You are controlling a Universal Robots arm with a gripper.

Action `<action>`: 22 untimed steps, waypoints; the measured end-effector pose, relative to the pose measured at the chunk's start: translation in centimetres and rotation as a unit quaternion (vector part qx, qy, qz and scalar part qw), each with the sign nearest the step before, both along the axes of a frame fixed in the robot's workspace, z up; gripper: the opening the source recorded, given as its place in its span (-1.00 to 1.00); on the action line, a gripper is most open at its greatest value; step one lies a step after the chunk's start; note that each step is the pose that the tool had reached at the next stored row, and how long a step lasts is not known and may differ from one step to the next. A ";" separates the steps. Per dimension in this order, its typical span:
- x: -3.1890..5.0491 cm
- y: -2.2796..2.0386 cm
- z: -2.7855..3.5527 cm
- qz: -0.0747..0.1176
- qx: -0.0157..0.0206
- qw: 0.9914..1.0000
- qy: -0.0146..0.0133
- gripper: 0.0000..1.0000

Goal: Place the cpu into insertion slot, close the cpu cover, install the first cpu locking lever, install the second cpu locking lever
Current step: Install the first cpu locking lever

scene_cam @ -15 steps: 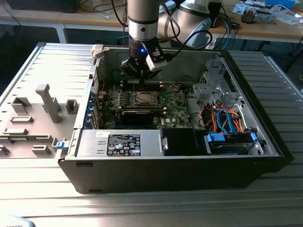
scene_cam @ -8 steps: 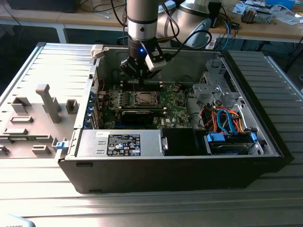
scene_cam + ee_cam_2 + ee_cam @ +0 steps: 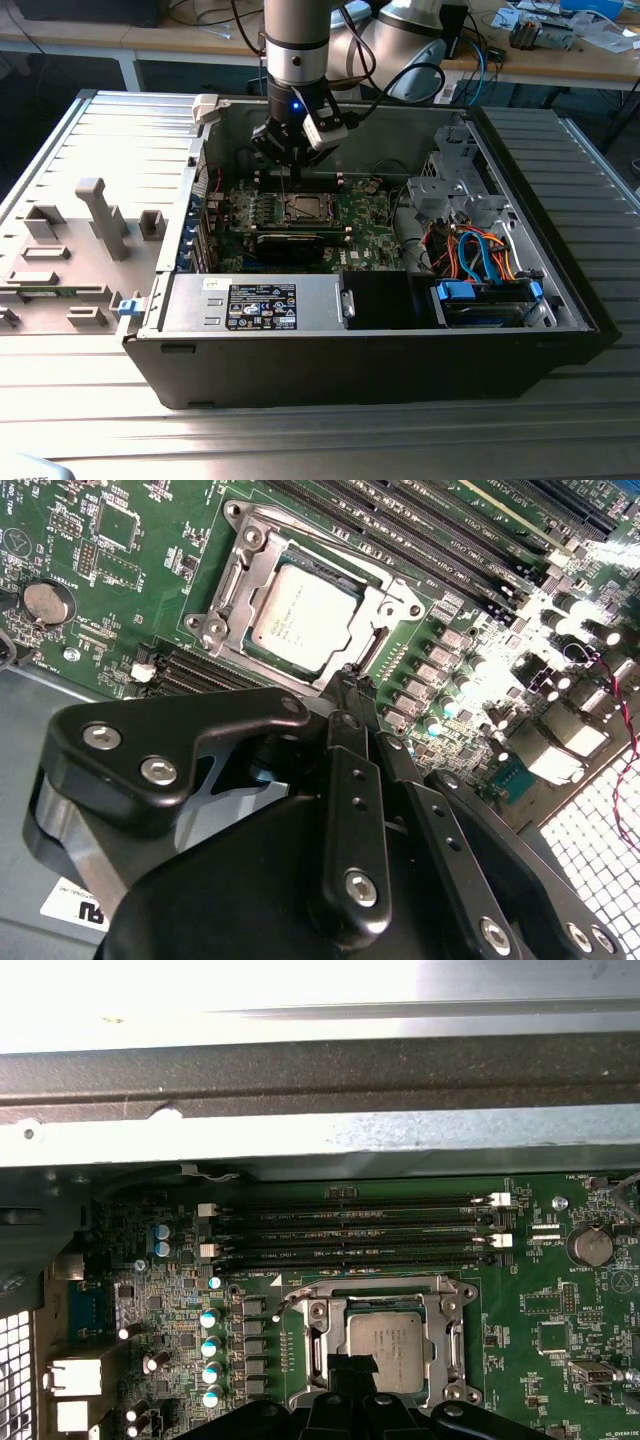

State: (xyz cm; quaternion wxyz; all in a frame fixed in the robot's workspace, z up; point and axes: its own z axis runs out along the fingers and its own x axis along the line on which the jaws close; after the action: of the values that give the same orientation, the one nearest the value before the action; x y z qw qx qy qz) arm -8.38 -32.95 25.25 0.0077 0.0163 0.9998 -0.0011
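Tool (image 3: 352,680) near one cpu (image 3: 303,618), four memory slots (image 3: 355,1230)

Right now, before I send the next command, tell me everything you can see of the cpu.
The cpu is a flat square chip with a dull silver-grey metal top bearing small dark print. It lies level in the insertion slot, and the silvery cpu cover appears to be down, framing it on all sides. Nothing rests on its top. The gripper hovers beside one edge of that frame; whether it touches anything cannot be told.
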 end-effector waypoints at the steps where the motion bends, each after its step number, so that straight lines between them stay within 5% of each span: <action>1: 0.00 0.00 0.00 0.000 0.000 1.000 0.000 -0.79; 16: -0.73 0.07 0.28 0.000 0.000 1.000 0.000 -0.79; 22: -2.47 0.12 0.34 0.000 0.000 1.000 -0.001 -0.79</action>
State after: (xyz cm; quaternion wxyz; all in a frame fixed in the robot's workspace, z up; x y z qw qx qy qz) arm -10.85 -32.83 25.59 0.0088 0.0163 0.9998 -0.0010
